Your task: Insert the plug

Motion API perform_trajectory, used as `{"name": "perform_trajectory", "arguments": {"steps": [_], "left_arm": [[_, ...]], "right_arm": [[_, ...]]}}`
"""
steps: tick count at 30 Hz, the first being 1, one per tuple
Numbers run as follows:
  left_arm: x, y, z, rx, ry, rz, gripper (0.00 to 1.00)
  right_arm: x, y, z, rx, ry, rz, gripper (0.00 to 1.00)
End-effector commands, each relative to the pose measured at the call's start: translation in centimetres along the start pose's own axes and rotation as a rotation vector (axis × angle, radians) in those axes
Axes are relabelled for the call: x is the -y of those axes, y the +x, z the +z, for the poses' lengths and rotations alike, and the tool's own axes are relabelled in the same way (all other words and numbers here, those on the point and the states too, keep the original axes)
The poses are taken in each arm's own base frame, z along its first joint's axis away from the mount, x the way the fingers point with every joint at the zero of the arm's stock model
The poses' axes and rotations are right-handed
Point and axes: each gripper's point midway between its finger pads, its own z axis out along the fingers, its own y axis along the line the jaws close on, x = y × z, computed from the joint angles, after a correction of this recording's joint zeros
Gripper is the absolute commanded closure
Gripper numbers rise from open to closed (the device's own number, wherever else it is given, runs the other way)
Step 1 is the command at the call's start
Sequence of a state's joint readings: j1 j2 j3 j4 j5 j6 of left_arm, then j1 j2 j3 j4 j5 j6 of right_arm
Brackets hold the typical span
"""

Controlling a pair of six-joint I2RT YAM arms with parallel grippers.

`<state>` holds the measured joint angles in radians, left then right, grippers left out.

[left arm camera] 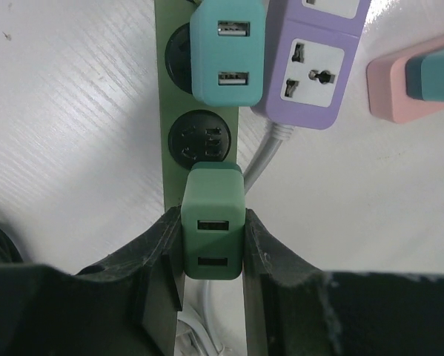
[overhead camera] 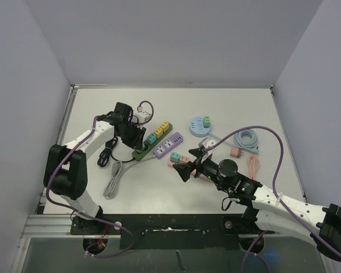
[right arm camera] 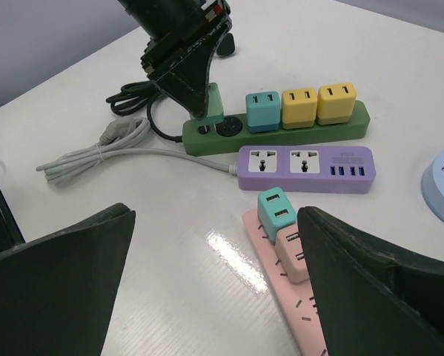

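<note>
My left gripper [left arm camera: 213, 256] is shut on a small green plug [left arm camera: 213, 230] with two USB ports, one finger on each side. It holds the plug over the cable end of the green power strip [left arm camera: 162, 133], just short of an empty round socket [left arm camera: 199, 137]. A teal plug [left arm camera: 227, 52] sits further along the strip. From the right wrist view the green plug [right arm camera: 214, 100] looks raised above the strip [right arm camera: 281, 137]; its prongs are hidden. My right gripper [overhead camera: 193, 165] hangs open over the table near the pink strip [right arm camera: 310, 304], holding nothing.
Two yellow plugs [overhead camera: 163, 126] fill the green strip's far end. A purple strip [overhead camera: 168, 145], a round blue hub [overhead camera: 200, 126], a coiled blue cable [overhead camera: 247, 139] and a pink cable [overhead camera: 253, 166] lie to the right. Grey [overhead camera: 113, 179] and black [overhead camera: 106, 154] cords lie at the left.
</note>
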<state>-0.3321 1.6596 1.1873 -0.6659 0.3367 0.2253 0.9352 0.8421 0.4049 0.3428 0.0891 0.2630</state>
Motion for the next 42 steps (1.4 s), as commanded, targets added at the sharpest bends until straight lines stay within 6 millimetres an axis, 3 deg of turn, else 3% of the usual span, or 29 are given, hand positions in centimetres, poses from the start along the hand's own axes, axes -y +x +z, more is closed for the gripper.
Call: {"name": "perform_trajectory", "arguments": {"steps": [1, 12, 21, 27, 34, 42], "left_arm": [[-0.6, -4.1, -0.4, 0.135, -0.025, -0.036, 1.0], [-1.0, -3.8, 1.8, 0.128, -0.052, -0.064, 1.0], [-1.3, -1.5, 3.4, 0.03, -0.099, -0.066, 1.0], [-0.4, -0.2, 3.1, -0.046, -0.099, -0.047, 1.0], [0.9, -1.8, 2.5, -0.001, -0.071, -0.064, 1.0], [-0.3, -0.8, 2.6, -0.064, -0.138, -0.083, 1.0]], "right_arm": [[0.3, -1.5, 0.1, 0.058, 0.017, 0.014, 0.04], [0.6, -1.1, 0.0, 0.049, 0.033, 0.014, 0.04], [0.9, -0.9, -0.1, 0.041, 0.045, 0.011, 0.04], [1.0, -0.8, -0.1, 0.038, 0.05, 0.007, 0.04], [1.0, -0.7, 0.0, 0.033, 0.047, 0.01, 0.04], [1.1, -0.3, -0.1, 0.025, 0.053, 0.011, 0.04]]}}
